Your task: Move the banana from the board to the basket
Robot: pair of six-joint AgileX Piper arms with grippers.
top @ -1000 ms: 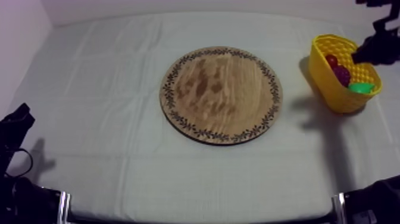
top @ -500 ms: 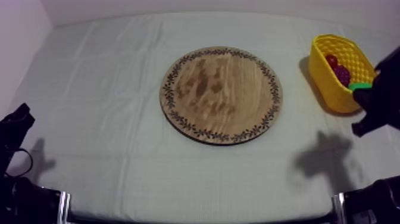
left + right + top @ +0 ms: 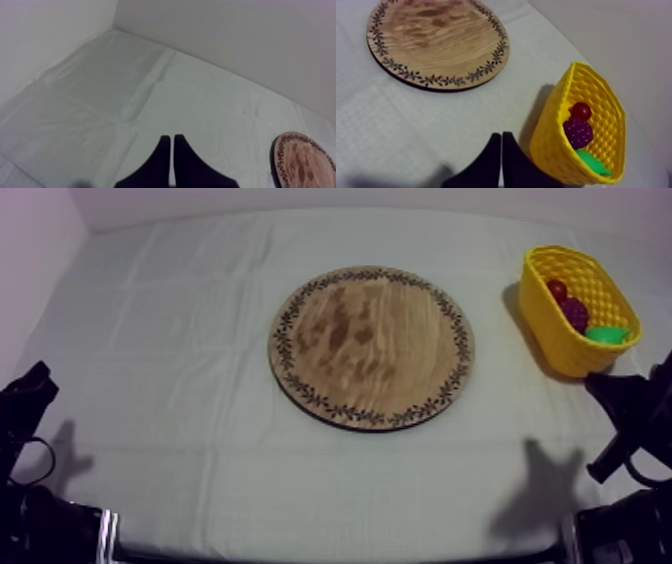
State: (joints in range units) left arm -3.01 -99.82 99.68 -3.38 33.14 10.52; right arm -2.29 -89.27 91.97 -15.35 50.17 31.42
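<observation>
The round wooden board [image 3: 370, 348] lies at the table's middle with nothing on it; its rim also shows in the left wrist view [image 3: 305, 160]. The yellow basket [image 3: 545, 318] stands at the far right and holds a small red fruit [image 3: 557, 289], a bunch of grapes [image 3: 574, 313] and a green toy fruit [image 3: 605, 335]. My right gripper [image 3: 501, 137] is shut on nothing, just in front of the basket [image 3: 551, 145] and outside it. The right arm [image 3: 635, 423] hangs low at the right edge. My left gripper [image 3: 172, 141] is shut over bare cloth at the lower left [image 3: 28, 393].
Grey-white cloth covers the table, with a wall along the back and the left. The right arm's shadow [image 3: 540, 488] falls on the cloth near the front right. Open cloth lies between the board and the basket.
The right arm has drawn back from over the basket toward the table's front right, dropping lower. Its shadow moved forward with it. The left arm, the board and the basket stayed put.
</observation>
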